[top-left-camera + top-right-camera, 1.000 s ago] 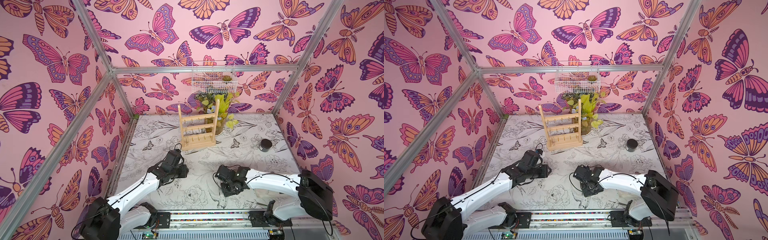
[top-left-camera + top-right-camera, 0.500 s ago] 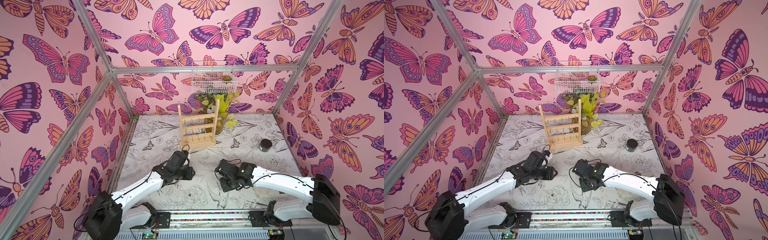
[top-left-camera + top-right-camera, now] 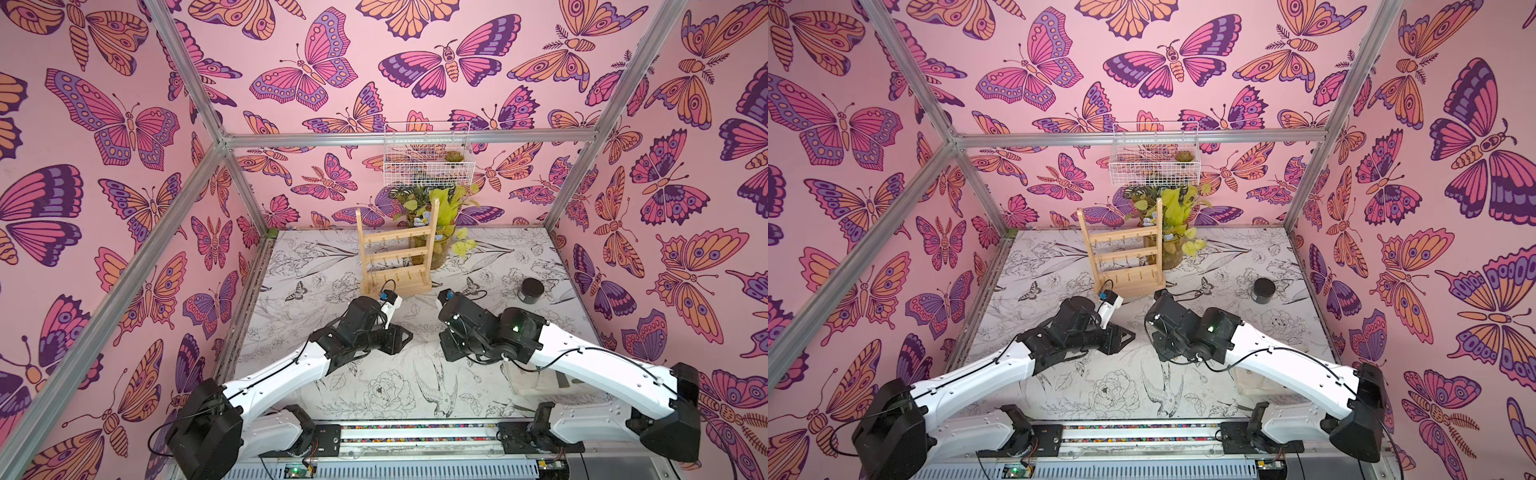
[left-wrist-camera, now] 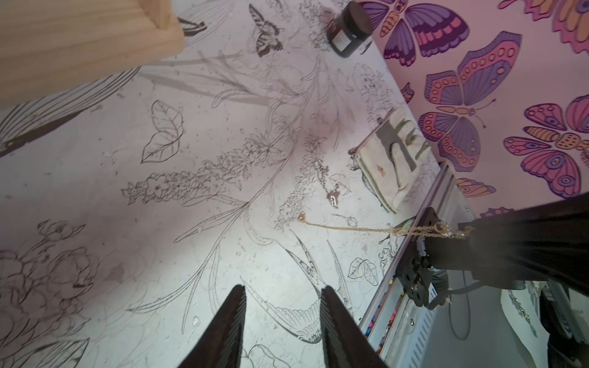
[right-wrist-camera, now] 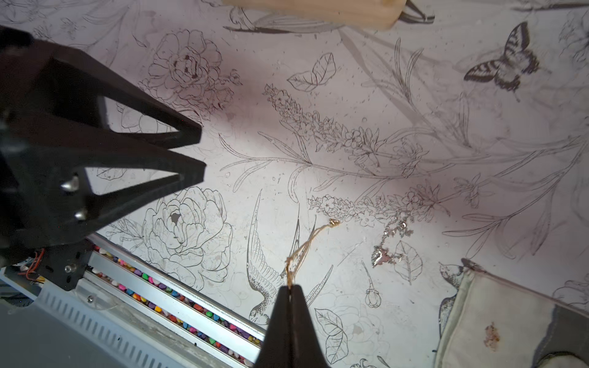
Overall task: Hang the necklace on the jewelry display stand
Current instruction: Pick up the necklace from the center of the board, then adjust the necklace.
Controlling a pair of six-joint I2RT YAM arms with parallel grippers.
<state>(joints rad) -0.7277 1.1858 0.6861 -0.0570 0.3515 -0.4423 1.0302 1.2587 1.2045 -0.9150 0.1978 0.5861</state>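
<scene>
The necklace, a thin gold chain, hangs from the fingertips of my right gripper, which is shut on it. In the left wrist view the chain stretches out from the right gripper's tip above the printed table. My left gripper is open and holds nothing. It shows in the right wrist view, apart from the chain and pointing toward it. The jewelry display stand is a pale wooden rack standing upright at the back of the table. Both wrists hover just in front of its base.
A silvery chain with a charm lies on the table under the gold one. Beside it is a pale cloth pouch. A black jar stands to the right. A leafy vase and a white wire basket are behind the rack.
Both arms have reached farther from the front rail toward the wooden rack. The two wrists are now higher and closer to its base.
</scene>
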